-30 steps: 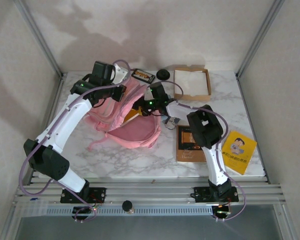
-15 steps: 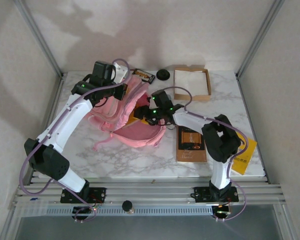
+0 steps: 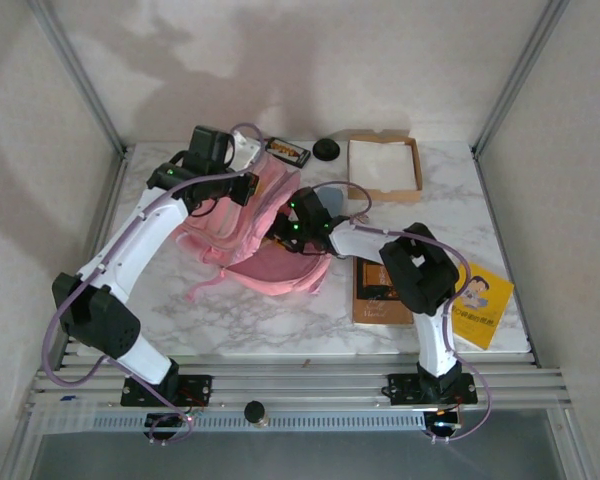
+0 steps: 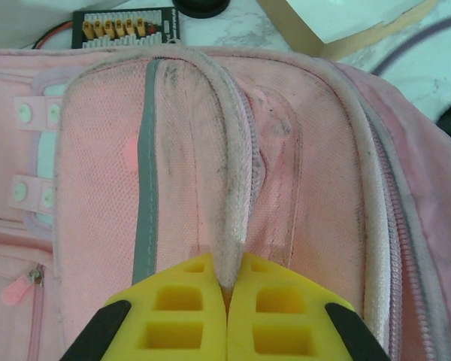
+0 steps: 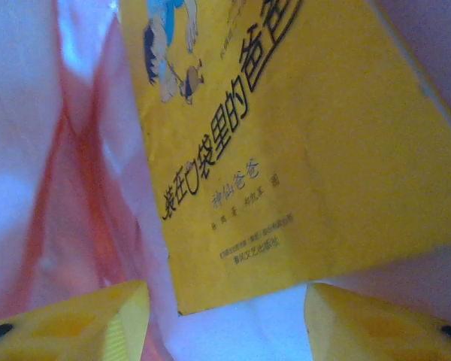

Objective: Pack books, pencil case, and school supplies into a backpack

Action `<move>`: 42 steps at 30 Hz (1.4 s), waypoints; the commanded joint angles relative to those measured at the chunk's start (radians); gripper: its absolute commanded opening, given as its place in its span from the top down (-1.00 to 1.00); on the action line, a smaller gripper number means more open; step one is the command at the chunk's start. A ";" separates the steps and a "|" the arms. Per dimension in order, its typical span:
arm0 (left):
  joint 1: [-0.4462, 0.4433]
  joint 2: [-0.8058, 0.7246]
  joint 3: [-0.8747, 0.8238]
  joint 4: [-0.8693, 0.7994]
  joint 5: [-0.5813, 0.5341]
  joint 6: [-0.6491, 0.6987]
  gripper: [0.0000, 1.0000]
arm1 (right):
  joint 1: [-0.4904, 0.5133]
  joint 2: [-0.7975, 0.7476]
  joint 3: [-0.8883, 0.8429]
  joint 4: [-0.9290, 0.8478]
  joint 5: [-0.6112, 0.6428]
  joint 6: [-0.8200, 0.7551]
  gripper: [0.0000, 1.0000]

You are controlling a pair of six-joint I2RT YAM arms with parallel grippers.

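The pink backpack (image 3: pixel 242 232) lies at the table's middle left. My left gripper (image 3: pixel 237 186) (image 4: pixel 227 289) is shut on its pale piped edge (image 4: pixel 233 188) and holds the top up. My right gripper (image 3: pixel 292 226) (image 5: pixel 225 331) is pushed into the bag's mouth, jaws open. Just ahead of its fingertips (image 5: pixel 75 320), a yellow book (image 5: pixel 286 143) with black print lies against the pink lining (image 5: pixel 68 226), touching neither finger. On the table, a brown book (image 3: pixel 380 290) lies by the right arm, and another yellow book (image 3: pixel 480 306) lies at the right edge.
A shallow cardboard tray (image 3: pixel 417 165) with white lining sits at the back right. Behind the backpack lie a black round object (image 3: pixel 327 150) and a black block with yellow connectors (image 3: pixel 286 152) (image 4: pixel 128 28). Metal frame posts stand at the back corners.
My right gripper moved left and deeper into the backpack's mouth, its jaws narrowing a little. The left gripper kept its hold on the piped edge and stayed put.
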 commanded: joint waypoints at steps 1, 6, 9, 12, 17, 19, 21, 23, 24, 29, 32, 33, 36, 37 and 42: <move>0.005 -0.024 0.009 0.034 0.054 0.048 1.00 | -0.015 0.076 0.098 0.120 0.047 0.020 -0.07; 0.005 -0.014 0.018 0.024 0.045 0.055 1.00 | -0.015 0.172 0.240 0.126 0.066 -0.046 -0.10; 0.008 -0.007 0.026 0.028 0.002 0.048 1.00 | -0.018 0.180 0.254 0.141 0.010 -0.067 -0.16; 0.012 0.006 0.039 -0.001 -0.066 0.053 1.00 | -0.018 0.043 0.114 0.129 0.064 -0.106 -0.23; 0.018 -0.016 -0.021 0.059 -0.054 0.010 1.00 | -0.085 -0.136 -0.097 -0.091 0.061 -0.170 -0.27; 0.018 -0.025 -0.062 0.100 -0.052 -0.029 1.00 | -0.109 -0.243 -0.223 -0.131 0.102 -0.185 -0.27; 0.018 -0.024 -0.099 0.132 -0.026 -0.074 1.00 | -0.131 -0.375 -0.316 -0.217 0.172 -0.228 -0.30; 0.012 -0.019 -0.139 0.165 -0.006 -0.118 1.00 | -0.158 -0.497 -0.387 -0.273 0.203 -0.261 -0.33; 0.004 -0.015 -0.163 0.179 0.004 -0.132 1.00 | -0.178 -0.557 -0.417 -0.301 0.202 -0.271 -0.33; -0.054 -0.010 -0.312 0.311 0.007 -0.228 1.00 | -0.286 -0.750 -0.432 -0.493 0.195 -0.342 -0.40; -0.072 0.020 -0.366 0.353 -0.030 -0.257 1.00 | -0.312 -0.788 -0.427 -0.536 0.132 -0.361 -0.50; -0.073 0.028 -0.372 0.361 -0.025 -0.260 1.00 | -0.327 -0.788 -0.435 -0.535 0.082 -0.350 -0.50; -0.082 0.036 -0.355 0.368 -0.028 -0.261 1.00 | -0.299 -0.756 -0.453 -0.403 -0.085 -0.288 -0.45; -0.085 0.038 -0.342 0.364 -0.037 -0.260 1.00 | -0.268 -0.736 -0.437 -0.377 -0.081 -0.275 -0.44; -0.087 0.035 -0.292 0.292 -0.157 -0.238 1.00 | -0.162 -0.657 -0.330 -0.197 -0.180 -0.190 -0.51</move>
